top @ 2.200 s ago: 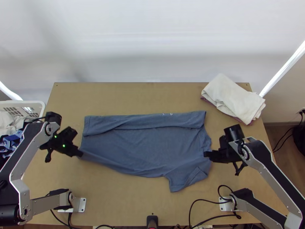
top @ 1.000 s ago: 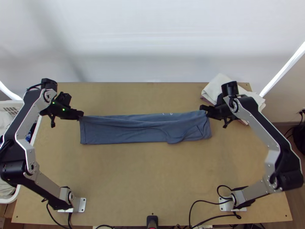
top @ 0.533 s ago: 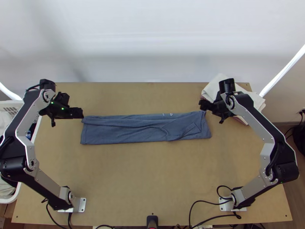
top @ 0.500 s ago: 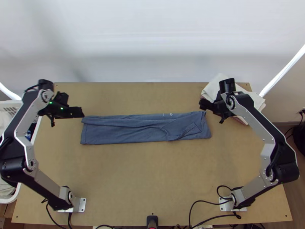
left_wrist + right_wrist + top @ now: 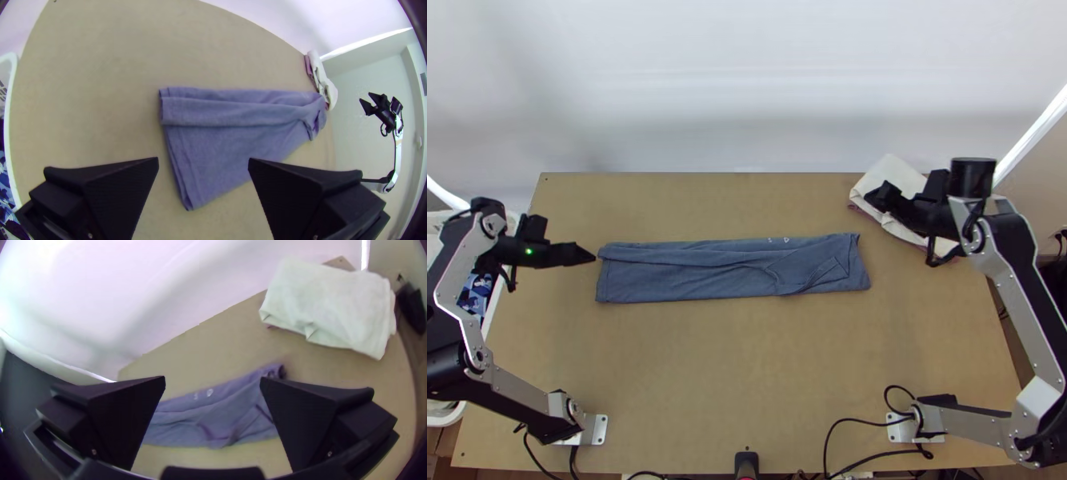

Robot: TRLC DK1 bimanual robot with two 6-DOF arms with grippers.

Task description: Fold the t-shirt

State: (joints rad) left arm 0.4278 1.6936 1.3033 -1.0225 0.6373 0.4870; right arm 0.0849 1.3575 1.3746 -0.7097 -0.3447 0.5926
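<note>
T-shirt (image 5: 731, 272): blue-grey, folded into a long narrow strip, lying flat on the bench (image 5: 731, 368) and running left to right. It serves as landmark. Its left end is fairly straight with stacked edges. A loose ridge of fabric runs along the strip near its far edge, small light print marks (image 5: 777, 240) sit on that edge right of middle, and a slanted flap plus curved creases show toward the right end.

Left hand (image 5: 585, 254): just off the t-shirt's left end, near the far corner, pointing at it. Fingers wide apart in the left wrist view, nothing gripped.

Right hand (image 5: 883, 196): beyond the t-shirt's right end and farther back, over the white cloth in the top view. Fingers wide apart in the right wrist view, nothing gripped.

White cloth (image 5: 895, 173): folded, past the t-shirt's right end toward the far side, lying on a mauve cloth (image 5: 861, 210) whose edge peeks out. Both are apart from the t-shirt.

White basket (image 5: 12, 133): well left of the t-shirt, alongside the bench, with blue-and-white patterned fabric (image 5: 477, 292) in it.

Nearer side of the t-shirt: black cables (image 5: 839, 428) to the right, small black device (image 5: 747, 462) at the bench's near edge, roughly opposite the t-shirt's middle.
</note>
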